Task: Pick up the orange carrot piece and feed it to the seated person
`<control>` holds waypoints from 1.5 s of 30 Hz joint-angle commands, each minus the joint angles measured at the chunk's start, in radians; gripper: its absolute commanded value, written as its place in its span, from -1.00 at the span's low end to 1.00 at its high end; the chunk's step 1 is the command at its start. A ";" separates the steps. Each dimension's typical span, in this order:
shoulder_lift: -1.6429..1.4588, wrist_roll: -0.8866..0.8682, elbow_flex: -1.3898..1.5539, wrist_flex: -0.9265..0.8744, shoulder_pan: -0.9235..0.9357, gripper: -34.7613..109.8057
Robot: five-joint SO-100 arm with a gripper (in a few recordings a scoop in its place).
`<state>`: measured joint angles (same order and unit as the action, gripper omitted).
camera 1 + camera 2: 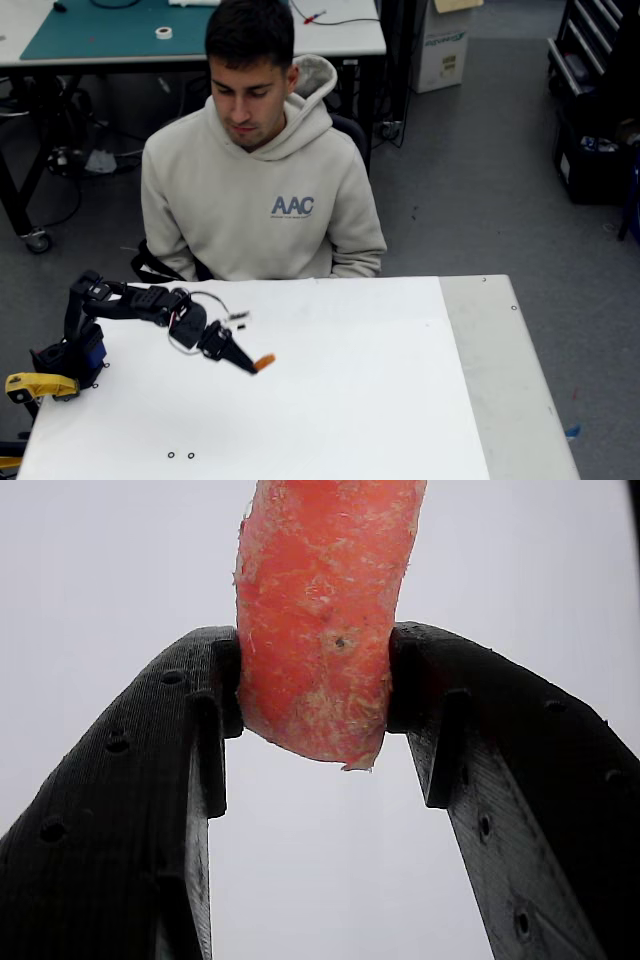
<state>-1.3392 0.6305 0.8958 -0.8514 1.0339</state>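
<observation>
Two black pitted claw (315,690) tips pinch rough, fibrous orange carrot piece (320,610).

A white table (380,400) fills the near scene; far left, a tape roll (163,32) lies on a green mat (110,30).

Orange carrot piece (318,620), black end effector (315,695), white table (350,400).

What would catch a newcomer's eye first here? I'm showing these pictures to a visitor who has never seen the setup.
In the wrist view, the orange carrot piece pinched between the black fingers of the hand. In the fixed view, the seated person in a grey hoodie sits behind the white table, looking down toward the carrot piece at the arm's tip, left of the table's middle.
</observation>
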 commanded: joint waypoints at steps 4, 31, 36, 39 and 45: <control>-0.038 0.000 -0.325 -0.002 -0.209 -0.56; 0.535 0.661 -1.238 0.000 -0.861 -0.56; 0.534 0.715 -1.226 0.000 -0.896 -0.56; 0.532 0.715 -1.226 0.002 -0.902 -0.56; 0.532 0.713 -1.224 0.057 -0.928 -0.56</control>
<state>-0.7532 1.3392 -0.2332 -0.8437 0.1166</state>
